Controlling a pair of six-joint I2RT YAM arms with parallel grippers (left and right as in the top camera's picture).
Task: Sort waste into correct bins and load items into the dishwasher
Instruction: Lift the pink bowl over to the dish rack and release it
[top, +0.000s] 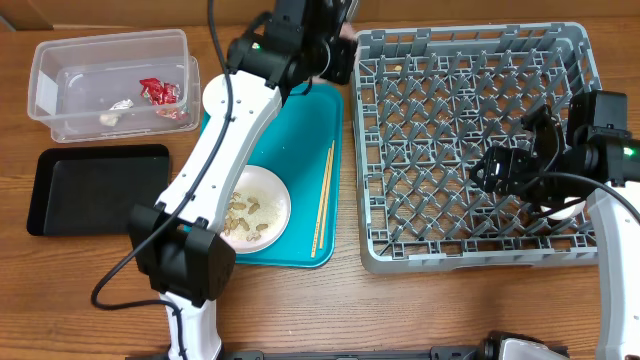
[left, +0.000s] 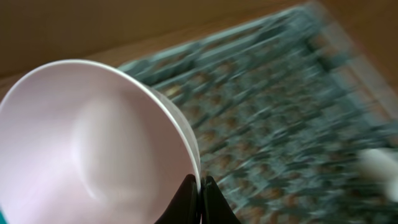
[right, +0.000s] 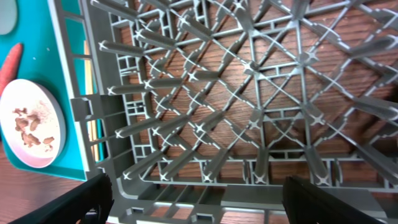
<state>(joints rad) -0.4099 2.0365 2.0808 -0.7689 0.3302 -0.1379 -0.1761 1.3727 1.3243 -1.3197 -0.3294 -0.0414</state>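
My left gripper (left: 200, 186) is shut on the rim of a white bowl (left: 93, 143) and holds it tilted above the far left part of the grey dish rack (left: 280, 124). From overhead the arm hides most of this bowl, near the rack's far left corner (top: 365, 45). My right gripper (right: 199, 205) is open and empty, low over the near part of the rack (right: 249, 93); it also shows overhead (top: 497, 170). A white plate (top: 255, 210) with tan scraps and wooden chopsticks (top: 322, 200) lie on the teal tray (top: 310, 120). An orange carrot (right: 9, 62) lies beside the plate (right: 31, 124).
A clear tub (top: 110, 55) at the far left holds red wrappers (top: 160, 92) and a white wad (top: 108, 118). A black tray (top: 95, 185) sits in front of it. A white item (top: 567, 208) shows in the rack under my right arm.
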